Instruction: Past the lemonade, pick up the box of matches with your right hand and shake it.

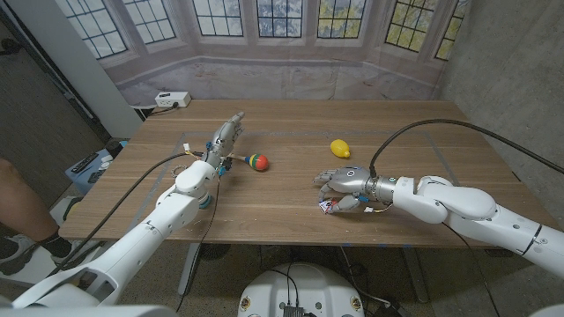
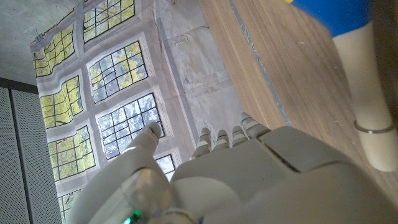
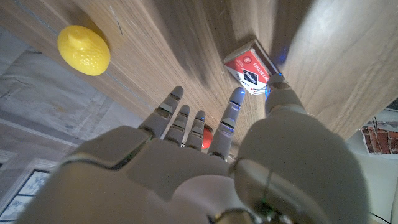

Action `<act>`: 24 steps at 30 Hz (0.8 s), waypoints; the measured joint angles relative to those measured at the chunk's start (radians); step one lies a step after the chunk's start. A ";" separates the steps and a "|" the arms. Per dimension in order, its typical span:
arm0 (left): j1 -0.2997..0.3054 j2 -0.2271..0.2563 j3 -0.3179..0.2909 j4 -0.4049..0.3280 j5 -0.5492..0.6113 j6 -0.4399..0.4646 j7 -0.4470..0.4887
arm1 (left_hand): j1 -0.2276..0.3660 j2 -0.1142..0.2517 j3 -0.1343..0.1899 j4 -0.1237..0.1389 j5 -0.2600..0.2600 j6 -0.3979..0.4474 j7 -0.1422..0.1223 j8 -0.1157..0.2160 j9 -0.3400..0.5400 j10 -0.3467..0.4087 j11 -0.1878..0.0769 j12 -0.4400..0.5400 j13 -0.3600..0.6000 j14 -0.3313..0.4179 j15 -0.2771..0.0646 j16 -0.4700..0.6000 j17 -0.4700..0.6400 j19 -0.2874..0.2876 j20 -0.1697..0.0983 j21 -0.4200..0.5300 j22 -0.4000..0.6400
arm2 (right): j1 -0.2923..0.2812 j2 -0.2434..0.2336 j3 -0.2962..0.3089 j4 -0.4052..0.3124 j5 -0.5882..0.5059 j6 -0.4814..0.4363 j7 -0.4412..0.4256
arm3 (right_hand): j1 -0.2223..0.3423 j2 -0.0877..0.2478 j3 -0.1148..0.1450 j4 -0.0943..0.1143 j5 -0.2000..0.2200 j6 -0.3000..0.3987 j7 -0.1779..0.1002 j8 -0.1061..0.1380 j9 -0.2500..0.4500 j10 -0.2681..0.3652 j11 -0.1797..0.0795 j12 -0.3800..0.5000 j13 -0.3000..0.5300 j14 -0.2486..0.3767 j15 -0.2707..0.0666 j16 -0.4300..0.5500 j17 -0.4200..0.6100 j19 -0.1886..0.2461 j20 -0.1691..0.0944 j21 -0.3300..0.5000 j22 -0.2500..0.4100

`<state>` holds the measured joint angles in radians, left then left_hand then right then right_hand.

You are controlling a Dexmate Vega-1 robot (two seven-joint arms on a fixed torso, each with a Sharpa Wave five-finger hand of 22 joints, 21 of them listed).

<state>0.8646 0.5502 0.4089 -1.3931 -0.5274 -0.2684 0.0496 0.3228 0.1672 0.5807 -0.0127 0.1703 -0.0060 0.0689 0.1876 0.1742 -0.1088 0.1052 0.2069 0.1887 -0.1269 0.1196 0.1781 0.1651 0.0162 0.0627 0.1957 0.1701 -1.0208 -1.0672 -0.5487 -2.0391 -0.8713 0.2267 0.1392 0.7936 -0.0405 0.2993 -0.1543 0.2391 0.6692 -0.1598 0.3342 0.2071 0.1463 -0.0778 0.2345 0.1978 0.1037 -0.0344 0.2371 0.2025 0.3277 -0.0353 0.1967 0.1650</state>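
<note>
Right hand (image 1: 345, 183) hovers spread above the matchbox (image 3: 251, 66).

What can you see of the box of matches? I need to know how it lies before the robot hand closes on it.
The box of matches is small and rectangular, apparently cardboard, with a red top bearing a dark emblem and pale side edges. It lies flat on the wooden table, near the robot's edge. The right robot hand hovers over it, fingers spread, partly covering it in the head view, where a good part of its red and white face still shows. In the right wrist view the thumb tip comes close to one corner; whether it touches is unclear. It is not yet lifted.
</note>
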 measured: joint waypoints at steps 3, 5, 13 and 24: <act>-0.002 -0.002 0.002 0.003 0.000 0.000 -0.001 | 0.000 0.000 0.000 0.000 0.000 0.003 0.003 0.000 0.000 0.000 0.000 0.000 0.000 0.000 0.000 0.000 0.000 0.000 0.000 0.000 0.000 | 0.001 0.002 -0.001 0.006 -0.001 0.004 -0.012 | 0.000 0.000 0.000 0.000 0.002 0.015 -0.006 0.006 0.000 0.015 0.000 0.005 0.000 0.008 -0.003 0.001 0.000 0.004 -0.004 0.000 0.000; -0.003 -0.003 0.003 0.004 0.001 0.000 -0.001 | 0.000 0.000 0.000 0.000 0.000 0.003 0.003 0.000 0.000 0.000 0.000 0.000 0.000 0.000 0.000 0.000 0.000 0.000 0.000 0.000 0.000 | 0.002 0.003 -0.002 0.010 -0.002 0.007 -0.018 | 0.000 0.000 -0.002 0.002 0.002 0.027 -0.003 0.010 0.000 0.016 -0.002 0.008 0.000 0.008 -0.003 0.001 0.000 0.007 -0.007 0.000 0.000; -0.004 -0.005 0.005 0.006 0.002 0.000 -0.001 | 0.000 0.000 0.000 0.000 0.000 0.009 -0.002 0.000 0.000 0.001 0.001 0.000 0.000 0.003 0.003 0.000 0.000 0.000 0.000 0.000 0.000 | 0.003 0.005 -0.005 0.023 -0.004 0.017 -0.045 | 0.000 0.000 -0.004 0.004 0.002 0.053 -0.008 0.014 0.000 0.037 -0.002 0.008 0.000 0.027 -0.005 0.007 0.005 0.020 -0.006 0.000 0.000; -0.006 -0.008 0.009 0.009 0.004 0.000 -0.001 | 0.004 0.004 -0.004 -0.004 0.000 0.013 0.002 0.000 0.000 0.005 0.006 0.000 0.000 0.008 0.000 0.000 0.000 0.000 0.000 0.000 0.000 | -0.001 0.006 -0.006 0.028 -0.006 0.021 -0.069 | 0.000 0.000 -0.004 0.004 0.002 0.062 -0.006 0.014 0.000 0.053 -0.007 0.008 0.000 0.033 0.001 0.007 0.005 0.023 -0.009 0.000 0.000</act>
<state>0.8589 0.5423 0.4177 -1.3837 -0.5234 -0.2684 0.0484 0.3269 0.1712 0.5764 -0.0168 0.1703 0.0072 0.0714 0.1876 0.1742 -0.1034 0.1107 0.2069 0.1885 -0.1189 0.1193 0.1781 0.1651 0.0161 0.0626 0.1957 0.1701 -1.0216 -1.0612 -0.5551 -2.0110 -0.8777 0.2475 0.0698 0.7936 -0.0404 0.2952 -0.1501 0.2408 0.7308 -0.1660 0.3485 0.2070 0.1997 -0.0848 0.2422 0.1976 0.1364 -0.0338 0.2442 0.2072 0.3509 -0.0439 0.1966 0.1651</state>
